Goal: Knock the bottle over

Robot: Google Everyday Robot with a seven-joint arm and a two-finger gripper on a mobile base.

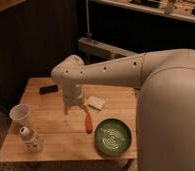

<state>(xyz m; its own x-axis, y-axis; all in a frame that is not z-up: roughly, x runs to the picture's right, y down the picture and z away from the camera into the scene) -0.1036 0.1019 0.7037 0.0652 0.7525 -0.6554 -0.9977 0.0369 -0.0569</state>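
Note:
The bottle (31,139) is clear plastic with a white cap. It stands near the front left corner of the wooden table (66,145), leaning slightly in the picture. My gripper (74,104) hangs from the white arm over the middle of the table. It is behind and to the right of the bottle, well apart from it and touching nothing.
A white cup (20,114) stands just behind the bottle. An orange-red stick-like object (88,122) lies below the gripper. A green plate (112,136) sits at the front right. A white flat packet (95,102) and a black object (48,89) lie farther back.

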